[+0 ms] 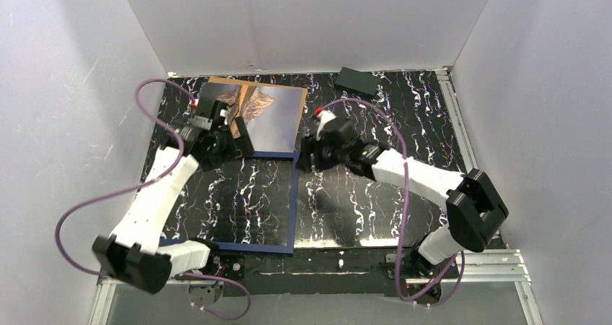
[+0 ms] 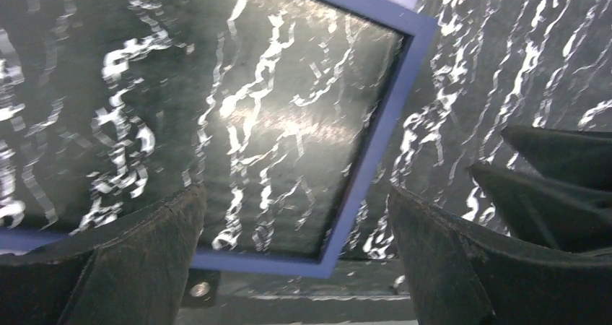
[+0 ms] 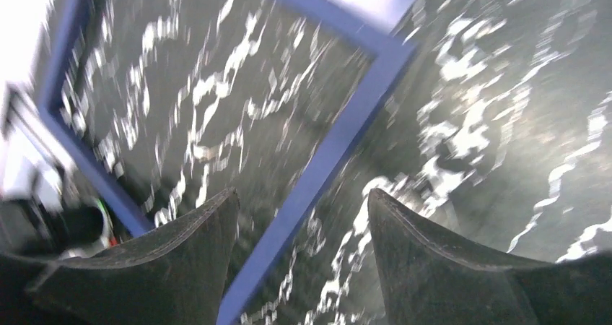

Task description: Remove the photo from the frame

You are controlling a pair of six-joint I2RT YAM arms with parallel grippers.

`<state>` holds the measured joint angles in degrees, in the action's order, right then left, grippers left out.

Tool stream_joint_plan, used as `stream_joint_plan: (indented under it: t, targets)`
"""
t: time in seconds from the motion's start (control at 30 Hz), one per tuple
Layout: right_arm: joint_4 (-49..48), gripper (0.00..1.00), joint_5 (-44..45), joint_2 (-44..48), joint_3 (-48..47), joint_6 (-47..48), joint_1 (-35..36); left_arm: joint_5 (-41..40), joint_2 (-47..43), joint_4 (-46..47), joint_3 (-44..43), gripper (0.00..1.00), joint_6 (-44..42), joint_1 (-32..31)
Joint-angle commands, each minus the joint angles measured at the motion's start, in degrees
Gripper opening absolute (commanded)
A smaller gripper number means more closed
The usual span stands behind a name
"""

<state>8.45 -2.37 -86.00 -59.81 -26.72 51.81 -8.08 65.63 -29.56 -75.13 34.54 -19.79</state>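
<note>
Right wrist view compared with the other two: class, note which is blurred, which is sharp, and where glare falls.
Right wrist: motion-smeared, the frame streaky, upper edge blown white. Left wrist: sharper, pale sheen across the see-through middle. Top external: crisp, the photo glossy.

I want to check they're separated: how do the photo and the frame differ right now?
The photo is opaque, showing mountain and sky; the frame is see-through, the marbled table showing inside it. The photo lies at the far side, slightly skewed; the frame lies at the near side, squarer to the table. Both are rectangular.
</note>
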Motion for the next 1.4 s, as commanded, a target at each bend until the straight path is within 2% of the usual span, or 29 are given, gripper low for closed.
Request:
stream_joint_plan:
  t: [0.0,0.1,0.23,0.33,0.4,0.53,0.67,0.87,1.0,1.03,1.13,1.2,1.37]
  targets:
    - [-12.0,0.73,-8.2,-3.1,-2.3,-12.6,-11.3,15.2,9.3,6.8,-0.8,0.98,3.1,5.6]
    - [-13.1,0.72,-12.2,-10.4,-8.7,-16.6,-17.1,22.5,17.0,12.7,-2.0,0.98,6.9,9.5]
    - [-14.4,0.69,-16.4,-21.3,-19.1,-18.6,-21.4,29.6,28.3,20.2,-5.0,0.98,11.3,13.7]
    - [-14.5,0.62,-17.3,-28.8,-26.2,-19.6,-23.3,31.8,35.6,27.8,-5.7,0.96,15.0,16.7]
    - [-13.8,0.6,-16.6,-32.5,-30.6,-19.6,-23.7,34.9,40.5,36.1,-6.2,0.91,18.5,18.3]
    - [-12.3,0.58,-16.2,-39.1,-39.7,-19.6,-23.9,36.7,49.4,43.7,-8.8,0.83,23.1,19.7]
    - [-10.3,0.58,-15.7,-44.6,-47.3,-20.0,-23.9,37.8,53.8,52.5,-8.5,0.76,26.8,21.9]
    - [-7.0,0.58,-13.4,-51.7,-56.2,-20.1,-24.0,38.5,55.3,54.7,-8.1,0.69,26.2,22.2]
    - [-3.4,0.58,-11.1,-58.7,-67.3,-19.2,-24.0,37.5,54.7,55.0,-6.8,0.7,26.0,22.7]
    - [-2.2,0.58,-9.7,-62.1,-72.3,-19.3,-24.2,36.0,55.4,50.8,-7.2,0.71,26.2,23.0]
    - [-0.8,0.59,-6.9,-65.4,-76.5,-21.6,-24.6,33.5,55.6,43.3,-7.5,0.71,26.4,23.1]
    - [1.7,0.59,-4.7,-65.5,-76.0,-23.0,-24.6,32.3,55.8,36.5,-9.1,0.71,25.3,23.1]
    - [3.7,0.59,-6.4,-65.3,-73.1,-23.2,-24.1,31.9,56.6,32.7,-9.9,0.71,25.3,23.1]
